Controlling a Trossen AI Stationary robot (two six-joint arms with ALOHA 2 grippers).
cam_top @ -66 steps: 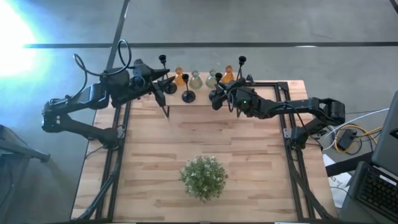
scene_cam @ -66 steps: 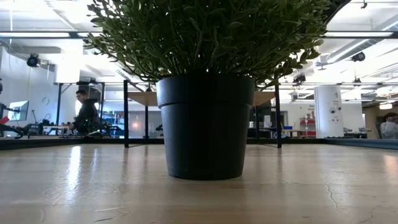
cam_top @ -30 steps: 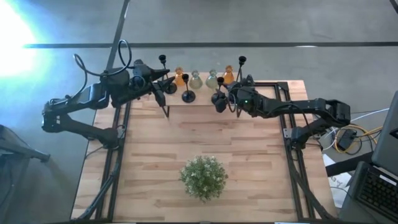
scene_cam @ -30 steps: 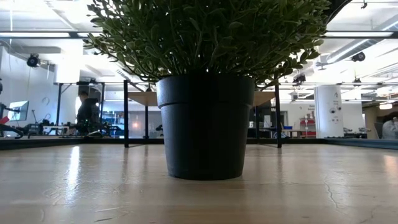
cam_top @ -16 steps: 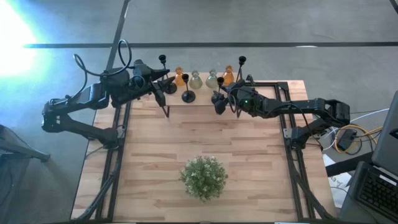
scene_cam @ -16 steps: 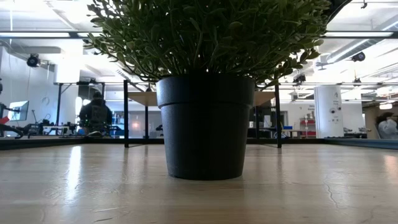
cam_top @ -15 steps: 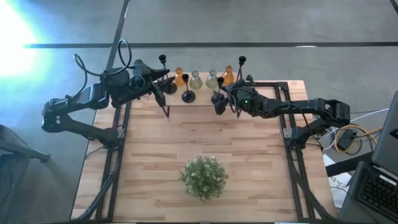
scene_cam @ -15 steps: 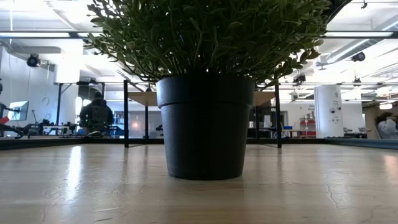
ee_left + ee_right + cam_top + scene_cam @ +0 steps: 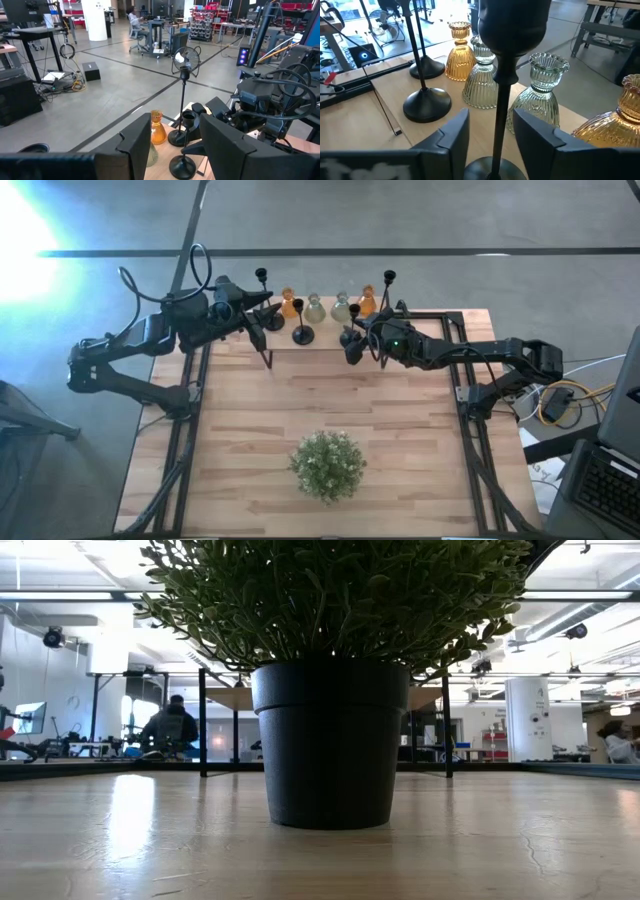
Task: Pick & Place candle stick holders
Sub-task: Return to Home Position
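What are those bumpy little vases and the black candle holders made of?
The vases look like glass. They are see-through, shiny and ribbed, some orange and some pale green. The holders look like metal painted matte black, with thin stiff stems, though they could be plastic.

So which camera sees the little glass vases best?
The right wrist view: the glass vases fill it, ribs clear. The high view shows them tiny, the left wrist view mostly an orange vase, the low view none.
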